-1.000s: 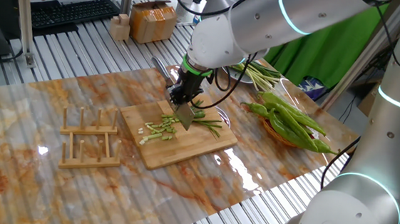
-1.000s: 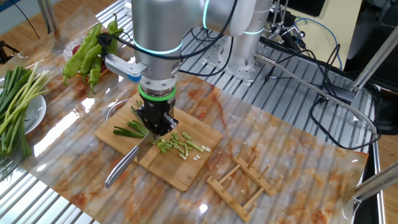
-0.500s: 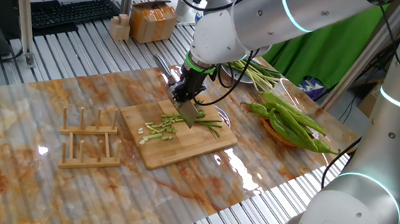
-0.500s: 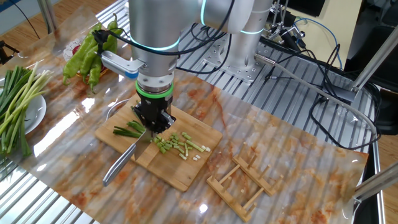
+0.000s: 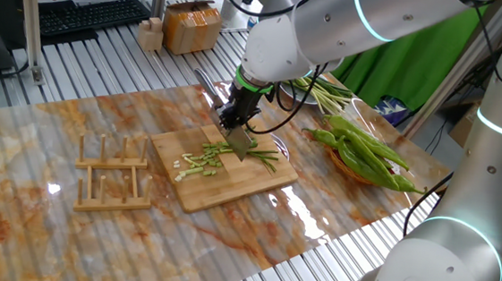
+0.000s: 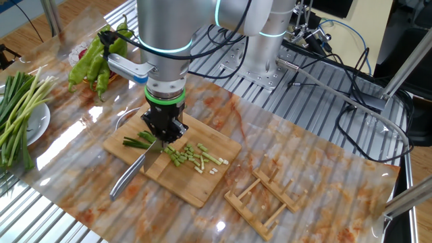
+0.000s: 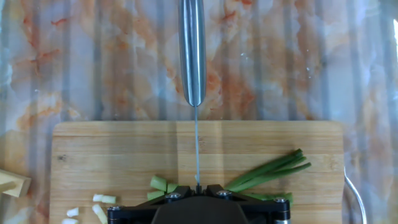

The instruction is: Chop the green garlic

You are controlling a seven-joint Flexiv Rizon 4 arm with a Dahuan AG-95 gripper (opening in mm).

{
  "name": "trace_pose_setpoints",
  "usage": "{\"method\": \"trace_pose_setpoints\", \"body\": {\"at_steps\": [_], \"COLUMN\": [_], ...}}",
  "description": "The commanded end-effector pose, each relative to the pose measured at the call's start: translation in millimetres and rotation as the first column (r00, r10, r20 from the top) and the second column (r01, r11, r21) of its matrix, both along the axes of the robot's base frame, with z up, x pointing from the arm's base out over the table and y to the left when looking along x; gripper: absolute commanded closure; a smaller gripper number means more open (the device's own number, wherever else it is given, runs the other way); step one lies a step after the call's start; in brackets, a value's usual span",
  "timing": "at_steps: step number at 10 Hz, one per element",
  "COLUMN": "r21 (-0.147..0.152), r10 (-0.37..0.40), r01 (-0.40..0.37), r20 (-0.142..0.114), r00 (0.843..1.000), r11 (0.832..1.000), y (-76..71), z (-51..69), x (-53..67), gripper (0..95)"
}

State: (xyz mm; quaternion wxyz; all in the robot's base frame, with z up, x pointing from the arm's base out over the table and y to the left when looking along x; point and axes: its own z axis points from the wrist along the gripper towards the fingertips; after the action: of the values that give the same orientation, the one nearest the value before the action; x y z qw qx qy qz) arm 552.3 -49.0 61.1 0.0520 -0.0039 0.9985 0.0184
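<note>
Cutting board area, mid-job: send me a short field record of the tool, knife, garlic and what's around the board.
tool: shut on the knife, pointing down over the board
knife: steel handle sticks out past the board edge; blade edge-down between cut and uncut garlic
cutting board: wooden, on the marbled table
green garlic, cut bits: short pieces on one side of the blade
green garlic, uncut ends: dark green, on the other side
wooden rack: beside the board
green peppers: heaped apart from the board
long stalks: on a plate
</note>
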Motion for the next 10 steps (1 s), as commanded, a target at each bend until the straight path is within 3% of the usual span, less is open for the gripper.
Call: {"method": "trace_pose_setpoints", "body": {"at_steps": [1, 4, 10], "r21": [-0.001, 0.009, 0.003], "r10": [0.004, 0.004, 0.005], "r01": [-0.004, -0.004, -0.005], "r20": [0.008, 0.047, 0.034], "r00": [1.0, 0.999, 0.999], "r11": [1.0, 1.0, 1.0], "y": [0.7, 3.2, 3.8], "z": [-4.0, -29.7, -24.1], "x": [-0.5, -1.3, 0.0], "gripper": [95.0, 95.0, 95.0]}}
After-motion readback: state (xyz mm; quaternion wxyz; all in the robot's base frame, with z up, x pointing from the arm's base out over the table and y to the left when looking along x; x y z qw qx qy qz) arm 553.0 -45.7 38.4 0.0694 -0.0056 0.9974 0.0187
